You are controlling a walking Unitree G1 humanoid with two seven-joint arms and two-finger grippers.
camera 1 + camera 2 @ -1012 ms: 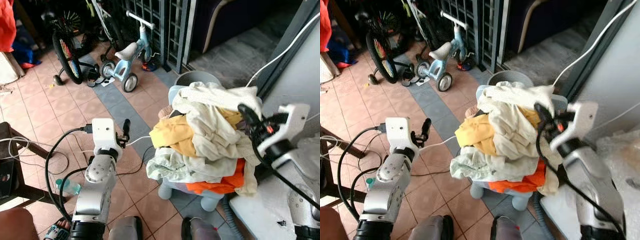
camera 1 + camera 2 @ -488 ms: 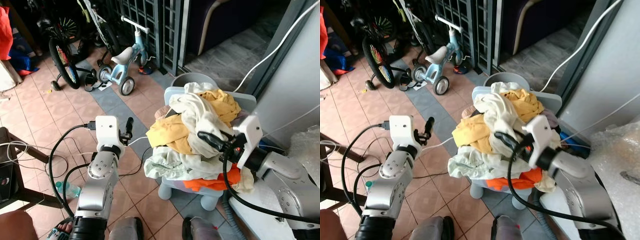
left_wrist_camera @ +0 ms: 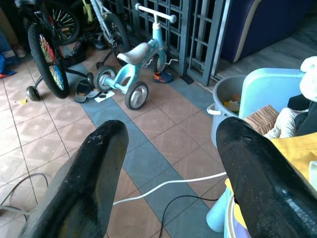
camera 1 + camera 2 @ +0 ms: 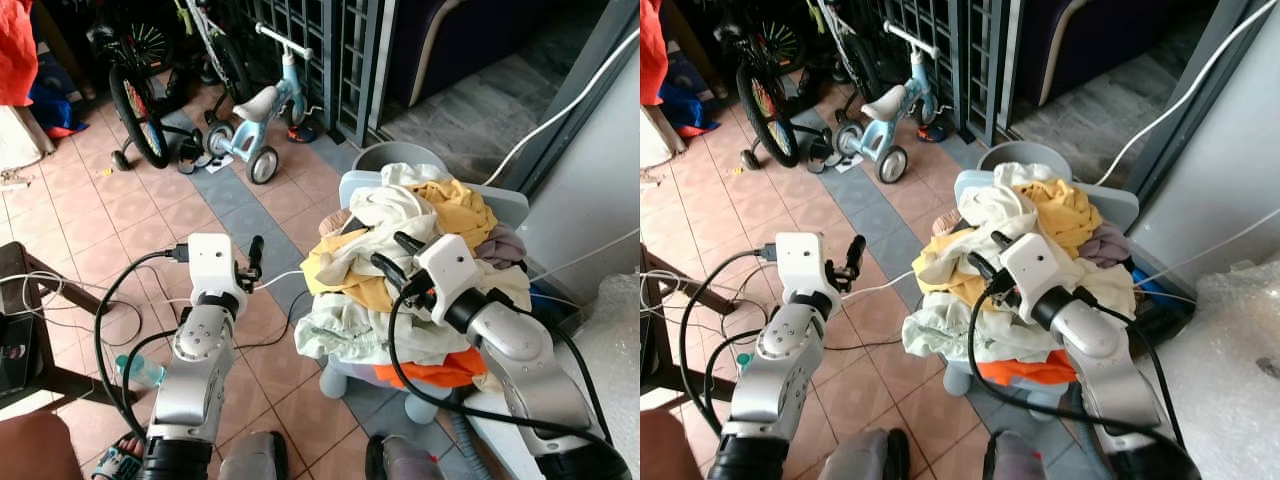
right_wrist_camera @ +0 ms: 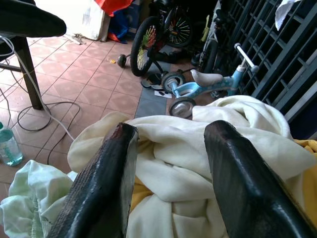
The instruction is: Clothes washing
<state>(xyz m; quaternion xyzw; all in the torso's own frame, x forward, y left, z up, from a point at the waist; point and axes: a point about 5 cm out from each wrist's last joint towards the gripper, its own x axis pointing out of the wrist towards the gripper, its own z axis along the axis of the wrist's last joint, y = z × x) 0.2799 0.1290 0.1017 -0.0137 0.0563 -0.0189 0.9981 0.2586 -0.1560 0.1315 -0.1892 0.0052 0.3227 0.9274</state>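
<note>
Right end effector [image 4: 392,258] is swinging in from the pile's right side onto its top, fingers spread, gripping nothing | left end effector [image 4: 252,256] is hovering open beside it | laundry pile [image 4: 1035,260] is overflowing the blue basket [image 3: 262,89] | soft, light, tangled: pinching a raised cream fold [image 5: 198,163] looks best

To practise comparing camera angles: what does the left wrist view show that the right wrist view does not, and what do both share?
Left wrist view: the open left gripper over bare tiles, a grey bucket and the white cable. Right wrist view: the open right gripper just above the cream cloth, plus a water bottle. Both share the blue tricycle and the bicycle wheel.
</note>
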